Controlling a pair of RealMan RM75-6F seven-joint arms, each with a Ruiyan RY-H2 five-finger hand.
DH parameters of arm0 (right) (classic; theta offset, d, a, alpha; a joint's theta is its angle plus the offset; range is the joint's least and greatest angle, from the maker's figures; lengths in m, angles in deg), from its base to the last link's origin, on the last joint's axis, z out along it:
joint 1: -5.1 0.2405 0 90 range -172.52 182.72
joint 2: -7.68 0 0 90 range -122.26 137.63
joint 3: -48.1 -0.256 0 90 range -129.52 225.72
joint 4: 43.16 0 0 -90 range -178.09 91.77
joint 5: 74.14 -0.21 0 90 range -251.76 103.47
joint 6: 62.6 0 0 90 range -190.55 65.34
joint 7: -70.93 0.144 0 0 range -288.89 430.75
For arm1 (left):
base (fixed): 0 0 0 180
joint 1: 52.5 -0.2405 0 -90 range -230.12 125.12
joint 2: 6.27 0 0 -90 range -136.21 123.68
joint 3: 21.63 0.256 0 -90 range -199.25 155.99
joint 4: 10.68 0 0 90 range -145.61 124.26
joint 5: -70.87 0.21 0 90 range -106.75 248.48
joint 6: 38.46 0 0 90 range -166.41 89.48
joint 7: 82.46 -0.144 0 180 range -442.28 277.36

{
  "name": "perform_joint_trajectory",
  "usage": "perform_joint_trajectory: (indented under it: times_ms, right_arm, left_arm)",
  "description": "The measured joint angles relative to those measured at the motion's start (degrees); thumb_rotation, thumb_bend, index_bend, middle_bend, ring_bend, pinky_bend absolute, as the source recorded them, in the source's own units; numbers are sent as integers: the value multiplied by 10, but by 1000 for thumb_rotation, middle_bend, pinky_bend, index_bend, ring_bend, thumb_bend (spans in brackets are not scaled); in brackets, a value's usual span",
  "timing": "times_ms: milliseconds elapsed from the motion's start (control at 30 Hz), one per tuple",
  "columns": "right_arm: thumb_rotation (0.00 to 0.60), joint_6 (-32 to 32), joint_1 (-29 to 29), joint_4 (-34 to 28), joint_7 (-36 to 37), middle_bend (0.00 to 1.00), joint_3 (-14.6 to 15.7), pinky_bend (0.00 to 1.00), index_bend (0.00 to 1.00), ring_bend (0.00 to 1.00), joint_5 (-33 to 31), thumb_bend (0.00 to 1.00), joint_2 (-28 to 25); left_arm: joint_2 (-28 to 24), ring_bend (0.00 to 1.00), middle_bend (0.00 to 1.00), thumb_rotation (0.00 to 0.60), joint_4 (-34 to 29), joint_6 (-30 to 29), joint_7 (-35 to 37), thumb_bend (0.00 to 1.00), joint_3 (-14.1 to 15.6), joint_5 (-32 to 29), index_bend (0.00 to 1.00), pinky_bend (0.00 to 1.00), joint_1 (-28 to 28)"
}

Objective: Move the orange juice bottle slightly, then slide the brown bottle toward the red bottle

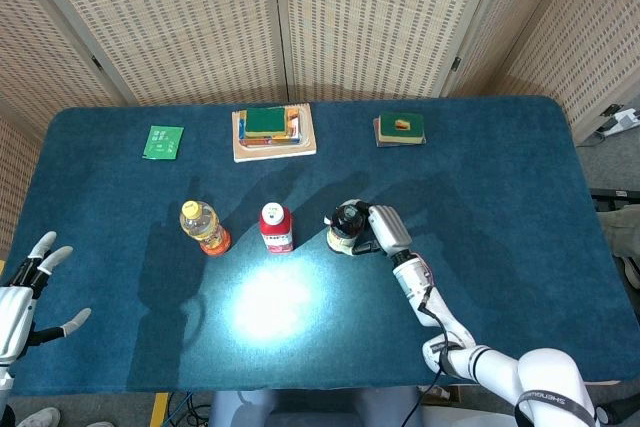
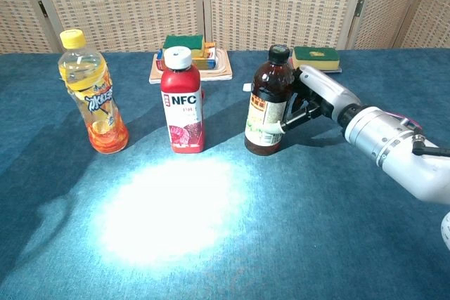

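Observation:
The brown bottle (image 1: 344,226) (image 2: 267,105) stands upright on the blue table, a short gap right of the red NFC bottle (image 1: 276,227) (image 2: 182,104). My right hand (image 1: 381,231) (image 2: 314,98) grips the brown bottle from its right side, fingers wrapped round its label. The orange juice bottle (image 1: 204,226) (image 2: 91,96), yellow-capped, stands upright left of the red one. My left hand (image 1: 22,292) hovers open at the table's front left corner, fingers spread, far from all bottles; the chest view does not show it.
A tray (image 1: 274,133) (image 2: 190,67) stacked with sponges sits at the back centre. A green-and-yellow sponge (image 1: 400,128) (image 2: 316,57) lies back right, a green card (image 1: 163,141) back left. A bright light patch (image 1: 270,307) falls on the cloth in front of the bottles.

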Motion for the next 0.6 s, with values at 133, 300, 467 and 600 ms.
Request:
perform_joint_trajectory:
  times_ms: [133,300,467,600]
  right_arm:
    - [600,-6,1,-10,-1,246,5,461,197,317,4,0,-13]
    - [600,-4,1,-23,-2,128,9,404,34,224,9,0,-26]
    - [600,10,0,-41,-8,103,7,383,0,195,13,0,-39]
    - [600,21,-2,-71,-23,103,5,380,0,192,16,0,-57]
  left_arm:
    - [1,131,30,600,0,2,-2,144,0,-2,165,373,0]
    - [2,131,30,600,1,3,-5,143,0,-2,165,373,0]
    - [2,131,30,600,1,4,-5,143,0,-3,165,373,0]
    - [3,131,30,600,2,5,-7,144,0,-3,165,373,0]
